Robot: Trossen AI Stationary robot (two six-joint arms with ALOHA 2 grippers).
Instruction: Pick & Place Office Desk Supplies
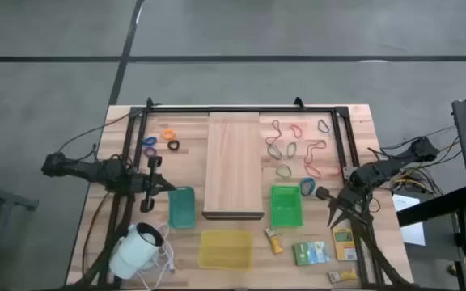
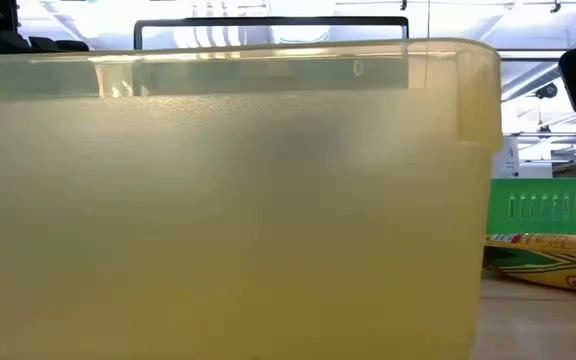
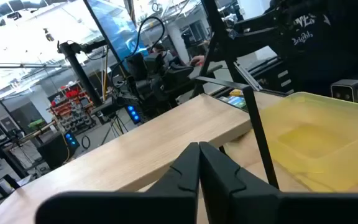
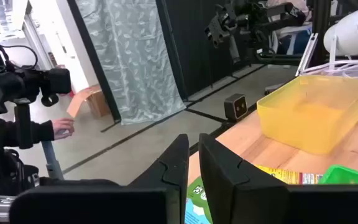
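Observation:
Thin rubber bands, red, green and tan, lie scattered at the far right of the table. A blue loop lies by the green bin. Orange, black and purple rings lie at the far left. Yellow-green packets lie flat near the front right; one packet shows in the low view. My left gripper hovers shut beside the teal bin; the left wrist view shows my left gripper with its fingertips together. My right gripper hovers right of the green bin; the right wrist view shows my right gripper shut to a narrow slit with nothing in it.
A long pale wooden board lies down the table's middle. A yellow bin stands at the front and fills the low view. A white corded device sits front left. A black frame runs along the far edge and sides.

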